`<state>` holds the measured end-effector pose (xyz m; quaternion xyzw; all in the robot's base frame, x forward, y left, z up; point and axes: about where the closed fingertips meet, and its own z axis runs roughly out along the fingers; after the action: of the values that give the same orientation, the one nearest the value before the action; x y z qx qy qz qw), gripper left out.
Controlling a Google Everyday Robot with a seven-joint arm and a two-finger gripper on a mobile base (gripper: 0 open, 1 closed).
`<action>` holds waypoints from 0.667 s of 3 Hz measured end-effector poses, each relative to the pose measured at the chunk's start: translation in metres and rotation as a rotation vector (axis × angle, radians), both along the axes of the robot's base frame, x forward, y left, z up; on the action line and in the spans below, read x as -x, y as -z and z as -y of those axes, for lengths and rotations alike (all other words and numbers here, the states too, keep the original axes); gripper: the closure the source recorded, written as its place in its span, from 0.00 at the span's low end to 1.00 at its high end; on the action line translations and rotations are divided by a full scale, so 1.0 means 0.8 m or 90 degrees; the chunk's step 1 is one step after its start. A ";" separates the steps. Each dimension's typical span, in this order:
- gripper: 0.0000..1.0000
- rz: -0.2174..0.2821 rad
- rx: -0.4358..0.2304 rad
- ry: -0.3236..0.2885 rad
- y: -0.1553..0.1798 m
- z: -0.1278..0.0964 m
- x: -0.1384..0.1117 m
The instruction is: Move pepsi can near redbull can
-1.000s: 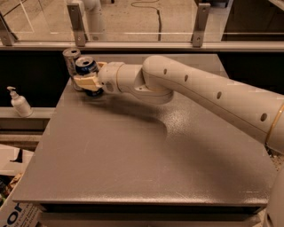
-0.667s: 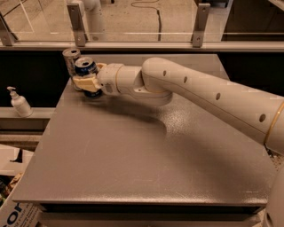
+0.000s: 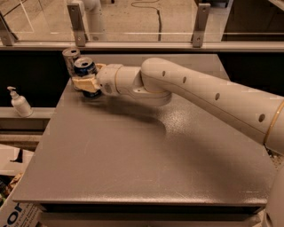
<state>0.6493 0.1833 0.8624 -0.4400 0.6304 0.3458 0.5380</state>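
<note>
Gripper opening around pepsi can (image 3: 85,67), beside redbull can (image 3: 69,56).

This looks like a robotics test space in an office-like building. A plain grey table (image 3: 133,155) stands before a glass partition (image 3: 133,22) on metal posts (image 3: 199,24), with a cable (image 3: 153,13) on the floor beyond. A pump bottle (image 3: 20,103) sits on a ledge and cardboard boxes (image 3: 17,213) lie beside the table. The gripper (image 3: 84,83) is opening around the pepsi can (image 3: 85,67) at the table's far left corner.

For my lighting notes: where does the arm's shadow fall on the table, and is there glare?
Camera view: a soft shadow lies on the table under the arm, spreading toward the near side; a pale sheen shows beside its edge. Camera view: the gripper, at the table's far left corner, is opening around the pepsi can beside the redbull can, with dark shadow beneath.
</note>
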 end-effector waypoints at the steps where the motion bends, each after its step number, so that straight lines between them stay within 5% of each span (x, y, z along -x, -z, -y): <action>1: 0.36 0.000 0.000 0.000 0.000 0.000 0.000; 2: 0.12 -0.005 -0.001 0.001 0.004 -0.001 0.002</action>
<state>0.6475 0.1843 0.8590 -0.4374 0.6326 0.3477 0.5363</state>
